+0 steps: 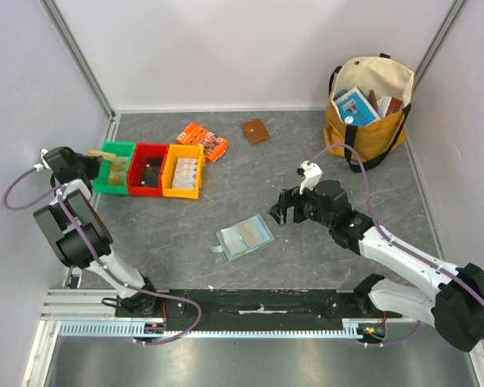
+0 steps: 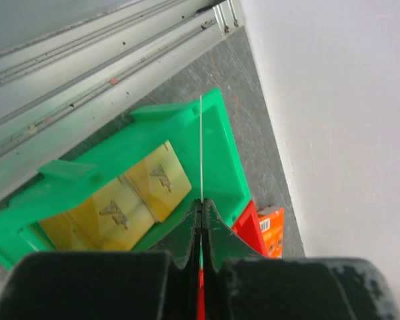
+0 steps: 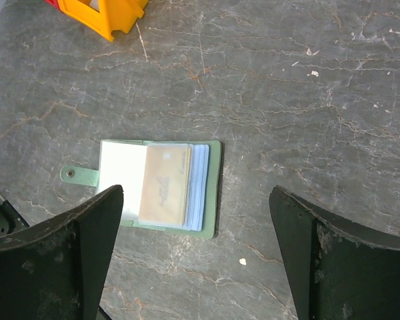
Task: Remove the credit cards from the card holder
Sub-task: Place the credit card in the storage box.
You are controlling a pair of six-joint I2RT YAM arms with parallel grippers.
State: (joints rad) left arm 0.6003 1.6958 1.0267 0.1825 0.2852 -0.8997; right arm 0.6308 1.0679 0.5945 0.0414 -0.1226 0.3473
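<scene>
Pale grey-green flat bifold card holder (image 3: 199,180) lies open on the grey stone-look table (image 3: 287,100), centre, below the right gripper (image 3: 195,191). Its fingers are spread wide and touch nothing. A tan card (image 3: 163,183) shows in a sleeve. Far left, over the green plastic bin (image 2: 220,153), the left gripper (image 2: 201,203) is clamped on a thin credit card (image 2: 201,147) seen edge-on.

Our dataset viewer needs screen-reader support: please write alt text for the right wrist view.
The open card holder lies flat on the grey table, a tan credit card showing in its sleeves, framed between the right end effector's wide-open fingers. A yellow bin's corner shows top left.
</scene>
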